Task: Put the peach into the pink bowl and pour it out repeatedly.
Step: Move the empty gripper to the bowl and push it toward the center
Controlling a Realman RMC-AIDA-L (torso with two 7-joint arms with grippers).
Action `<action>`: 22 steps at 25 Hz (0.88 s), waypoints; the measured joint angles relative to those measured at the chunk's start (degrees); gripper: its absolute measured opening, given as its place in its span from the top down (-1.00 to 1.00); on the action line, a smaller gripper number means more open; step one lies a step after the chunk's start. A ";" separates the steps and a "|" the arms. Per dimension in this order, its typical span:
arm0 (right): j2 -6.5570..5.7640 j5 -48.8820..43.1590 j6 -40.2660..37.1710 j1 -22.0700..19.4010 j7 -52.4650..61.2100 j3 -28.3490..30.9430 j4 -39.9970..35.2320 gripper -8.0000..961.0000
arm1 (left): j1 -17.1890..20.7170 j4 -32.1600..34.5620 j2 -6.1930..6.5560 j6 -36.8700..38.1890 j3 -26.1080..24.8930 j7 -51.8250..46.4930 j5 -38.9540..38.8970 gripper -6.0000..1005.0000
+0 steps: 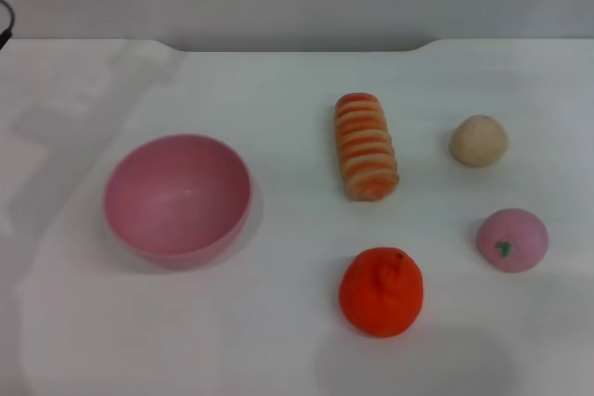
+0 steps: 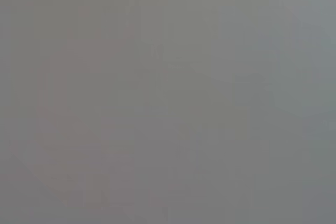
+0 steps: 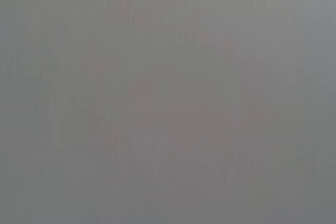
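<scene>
The pink bowl (image 1: 177, 197) stands upright on the white table at the left, with nothing inside it. The peach (image 1: 512, 240), small, pale pink, with a tiny green leaf mark, lies on the table at the right, far from the bowl. Neither gripper appears in the head view. Both wrist views show only a flat grey field with nothing recognisable in it.
A bumpy orange fruit (image 1: 381, 291) sits at front centre. A striped orange-and-cream roll (image 1: 366, 146) lies behind it. A beige ball (image 1: 479, 140) rests at the back right. The white table's (image 1: 278, 340) far edge runs along a grey wall.
</scene>
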 joint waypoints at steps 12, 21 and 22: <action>0.15 0.00 -0.03 -0.54 0.05 0.00 0.06 0.20 | -3.14 11.13 5.53 13.86 -12.65 -48.90 45.72 -0.05; -0.06 0.01 -0.14 -0.56 -0.31 0.00 -0.18 0.21 | -7.50 24.44 4.97 26.98 -18.61 -80.17 88.96 -0.03; -0.08 0.01 -0.14 -0.56 -0.32 0.00 -0.22 0.21 | -7.78 25.87 4.61 27.90 -18.61 -81.78 91.98 -0.03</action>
